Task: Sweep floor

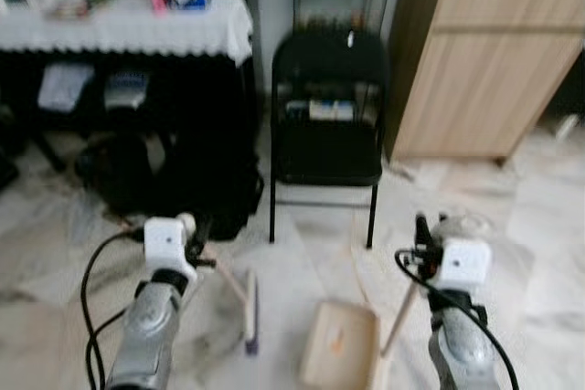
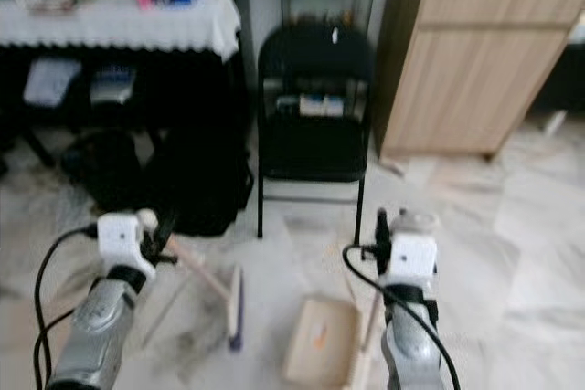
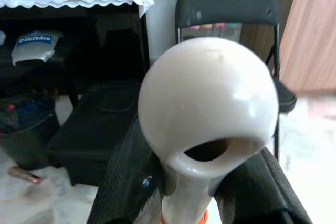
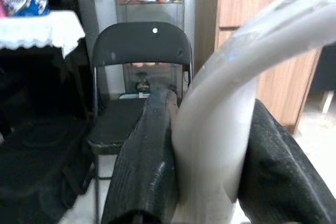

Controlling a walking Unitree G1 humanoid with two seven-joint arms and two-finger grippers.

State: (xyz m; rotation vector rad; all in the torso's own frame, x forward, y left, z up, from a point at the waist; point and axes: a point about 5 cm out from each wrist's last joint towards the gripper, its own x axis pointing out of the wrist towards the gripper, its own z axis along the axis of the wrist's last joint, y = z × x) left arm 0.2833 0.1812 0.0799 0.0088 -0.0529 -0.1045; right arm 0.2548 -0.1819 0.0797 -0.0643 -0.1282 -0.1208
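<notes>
Dustpan on the pale floor at 6 o'clock, its handle clamped in the right gripper at 4 o'clock. Left gripper at 8 o'clock closed on the broom, whose head rests on the floor just left of the dustpan. Black chair at 12 o'clock; cabinet at 2 o'clock; cloth-covered table at 10 o'clock.
</notes>
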